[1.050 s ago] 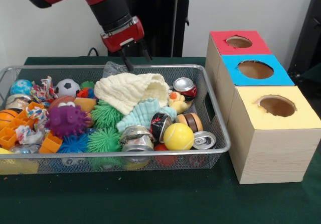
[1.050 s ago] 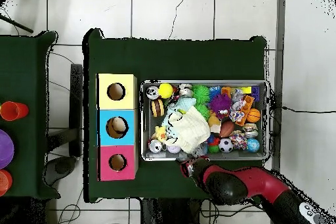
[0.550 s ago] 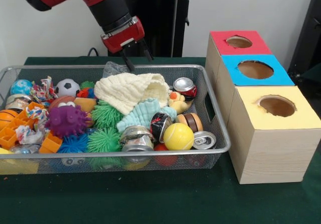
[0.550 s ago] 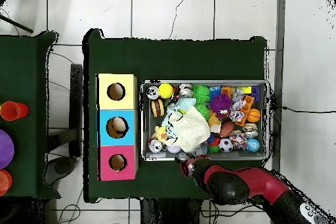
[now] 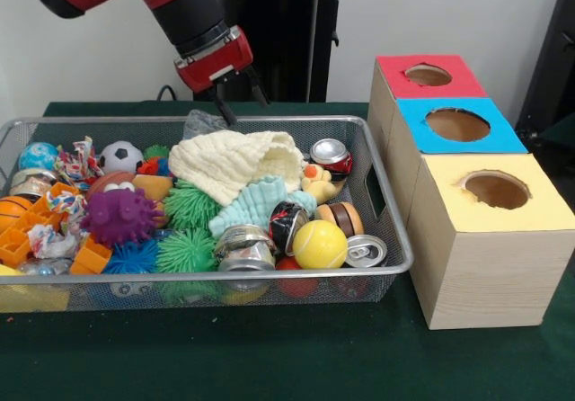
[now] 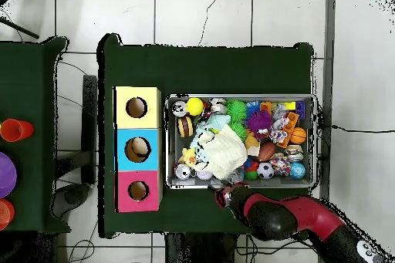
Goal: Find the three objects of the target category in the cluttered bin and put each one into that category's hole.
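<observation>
End effector (image 5: 239,100), fingers spread and empty, has drifted slightly up-left above the bin (image 5: 377,199).

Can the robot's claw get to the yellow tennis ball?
Probably yes. The yellow tennis ball lies on top of the pile, uncovered, and the open claw hangs above the wire basket's far rim with nothing between.

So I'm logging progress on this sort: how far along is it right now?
Possibly begun: the overhead view shows something pale inside the blue box's hole, though what it is can't be told. In hand: nothing; the open two-fingered tool hangs empty above the far rim of the wire mesh bin, by the cream knitted cloth. Left: the bin is full of clutter to search.
</observation>
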`<state>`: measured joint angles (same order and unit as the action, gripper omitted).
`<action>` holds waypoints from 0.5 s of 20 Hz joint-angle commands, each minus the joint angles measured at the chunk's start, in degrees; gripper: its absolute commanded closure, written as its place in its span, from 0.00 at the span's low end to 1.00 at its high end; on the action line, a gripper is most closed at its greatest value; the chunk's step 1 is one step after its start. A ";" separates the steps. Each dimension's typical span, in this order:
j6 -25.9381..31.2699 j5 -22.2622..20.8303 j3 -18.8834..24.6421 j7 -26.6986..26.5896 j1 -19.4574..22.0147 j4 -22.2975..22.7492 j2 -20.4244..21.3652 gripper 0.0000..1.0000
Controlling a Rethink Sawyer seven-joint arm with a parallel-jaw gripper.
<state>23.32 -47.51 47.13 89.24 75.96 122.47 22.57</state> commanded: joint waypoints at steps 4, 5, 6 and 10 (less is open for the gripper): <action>9.40 -3.22 4.67 -19.83 1.02 -8.88 -1.46 0.00; 9.61 -3.24 4.85 -19.91 1.18 -8.92 -1.51 0.00; 9.87 -3.31 4.97 -20.11 1.33 -9.01 -1.52 0.00; 11.03 -4.29 5.77 -22.66 1.70 -9.80 -1.53 0.00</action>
<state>27.12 -47.52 49.56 88.79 76.95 121.93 22.57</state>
